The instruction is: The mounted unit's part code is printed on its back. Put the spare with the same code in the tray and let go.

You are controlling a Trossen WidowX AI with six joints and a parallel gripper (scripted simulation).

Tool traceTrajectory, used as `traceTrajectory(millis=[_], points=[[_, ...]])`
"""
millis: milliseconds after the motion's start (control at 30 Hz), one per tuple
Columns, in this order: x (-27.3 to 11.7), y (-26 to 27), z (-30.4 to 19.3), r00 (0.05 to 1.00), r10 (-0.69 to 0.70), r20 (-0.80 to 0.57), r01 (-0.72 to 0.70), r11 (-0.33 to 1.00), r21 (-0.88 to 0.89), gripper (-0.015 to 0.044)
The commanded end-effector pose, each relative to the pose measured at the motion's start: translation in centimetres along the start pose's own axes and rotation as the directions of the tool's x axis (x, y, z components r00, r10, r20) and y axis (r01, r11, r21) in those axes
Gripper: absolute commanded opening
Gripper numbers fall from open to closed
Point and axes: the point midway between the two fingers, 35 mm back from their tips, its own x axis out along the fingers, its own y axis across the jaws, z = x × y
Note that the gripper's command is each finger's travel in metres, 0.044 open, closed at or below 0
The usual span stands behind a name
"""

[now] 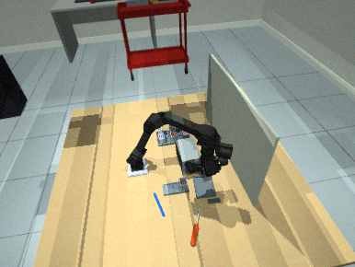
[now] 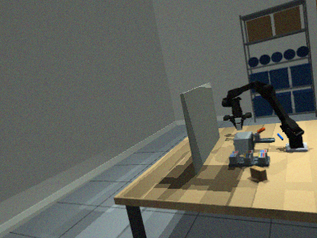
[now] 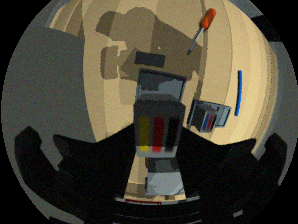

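Note:
My gripper (image 1: pixel 203 171) (image 2: pixel 239 122) (image 3: pixel 156 124) is shut on a dark grey unit (image 3: pixel 159 111) with yellow, red and black stripes, held in the air near the open tray (image 1: pixel 204 186) (image 3: pixel 172 90). The tray is partly hidden behind the unit in the wrist view. Beside it, another shallow grey holder (image 1: pixel 171 189) (image 3: pixel 224 114) bears a unit (image 1: pixel 183 181) (image 3: pixel 209 120) with blue and red stripes. Several spares stand in a rack (image 1: pixel 164 144) (image 2: pixel 249 164) behind the grey box (image 1: pixel 189 156) (image 2: pixel 243 142). No printed code is readable.
A tall grey panel (image 1: pixel 236 133) (image 2: pixel 200 127) stands beside the arm. A dark flat block (image 1: pixel 214 201) (image 3: pixel 150 59), an orange screwdriver (image 1: pixel 194 234) (image 3: pixel 207 19) and a blue stick (image 1: pixel 159 204) (image 3: pixel 239 93) lie near the tray and holder. A brown block (image 2: pixel 259 173) lies beyond the rack.

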Motion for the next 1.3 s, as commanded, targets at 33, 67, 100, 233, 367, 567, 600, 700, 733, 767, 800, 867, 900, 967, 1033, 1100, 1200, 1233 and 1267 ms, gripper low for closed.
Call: traceTrajectory(millis=[33,67,100,233,367,567,600,700,733,767,800,867,900,967,1033,1100,1200,1233,1267], points=[[0.4,0.1,0.0,1.0,0.003,-0.001,-0.003,1.0,0.006,0.0],[0.4,0.1,0.0,1.0,0.003,-0.001,-0.003,1.0,0.006,0.0],[0.5,0.1,0.0,1.0,0.003,-0.001,-0.003,1.0,0.006,0.0],[0.8,0.1,0.0,1.0,0.003,-0.001,-0.003,1.0,0.006,0.0],[1.1,0.1,0.0,1.0,0.002,-0.001,-0.002,1.0,0.006,0.0],[1.5,0.0,0.0,1.0,0.002,-0.002,-0.002,1.0,0.006,0.0],[1.5,0.0,0.0,1.0,0.002,-0.002,-0.002,1.0,0.006,0.0],[1.8,0.0,0.0,1.0,0.002,-0.002,-0.002,1.0,0.006,0.0],[1.8,0.0,0.0,1.0,0.002,-0.002,-0.002,1.0,0.006,0.0],[1.9,0.0,0.0,1.0,0.002,-0.002,-0.002,1.0,0.006,0.0],[2.0,0.0,0.0,1.0,0.002,-0.002,-0.002,1.0,0.006,0.0],[2.1,0.0,0.0,1.0,0.001,-0.002,-0.001,1.0,0.006,0.0],[2.2,0.0,0.0,1.0,0.001,-0.002,-0.001,1.0,0.006,0.0],[2.3,0.0,-0.1,1.0,0.001,-0.002,-0.001,1.0,0.006,0.0],[2.4,0.0,-0.1,1.0,0.001,-0.002,-0.001,1.0,0.006,0.0],[2.6,0.0,-0.1,1.0,0.001,-0.002,-0.001,1.0,0.006,0.0],[2.8,0.0,-0.1,1.0,0.001,-0.002,-0.001,1.0,0.006,0.0],[2.9,0.0,-0.1,1.0,0.001,-0.002,-0.001,1.0,0.006,0.0],[2.9,0.0,-0.1,1.0,0.001,-0.002,-0.001,1.0,0.006,0.0]])
